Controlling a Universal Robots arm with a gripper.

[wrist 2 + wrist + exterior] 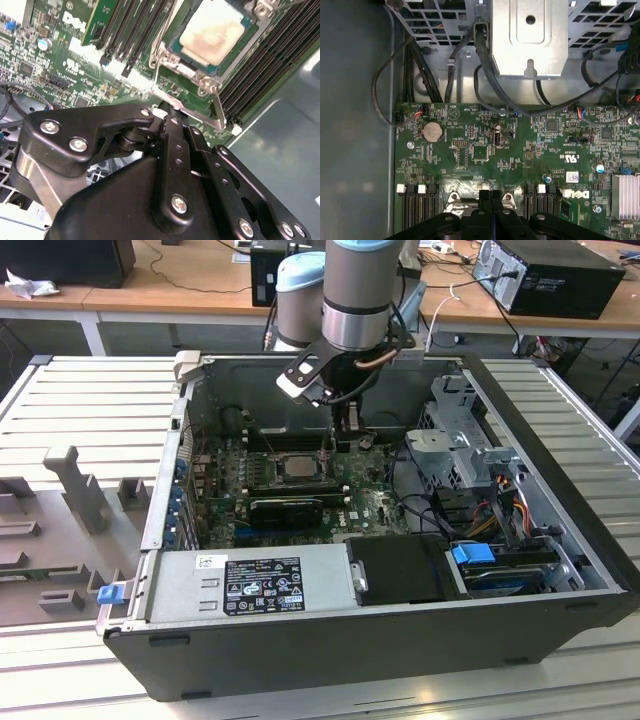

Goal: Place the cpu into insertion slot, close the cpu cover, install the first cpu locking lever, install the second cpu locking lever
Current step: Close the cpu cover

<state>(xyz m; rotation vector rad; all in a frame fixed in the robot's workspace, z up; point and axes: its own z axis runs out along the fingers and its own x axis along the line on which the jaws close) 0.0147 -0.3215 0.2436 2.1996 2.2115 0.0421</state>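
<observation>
Since the cpu lies seated in the insertion slot with the cpu cover down around it, the work appears to be at a locking lever. Steady pressure on that thin rod, clear of the board, would serve best. The gripper, fingers pressed together and holding nothing, sits at the lever just beside the cover's corner.

I see white printed lettering and marks on the green circuit board, just beyond the jaws of the gripper, with a small white barcode sticker near them. Well apart from the jaws, a black printed label and a small white sticker sit on the grey metal power-supply box.
</observation>
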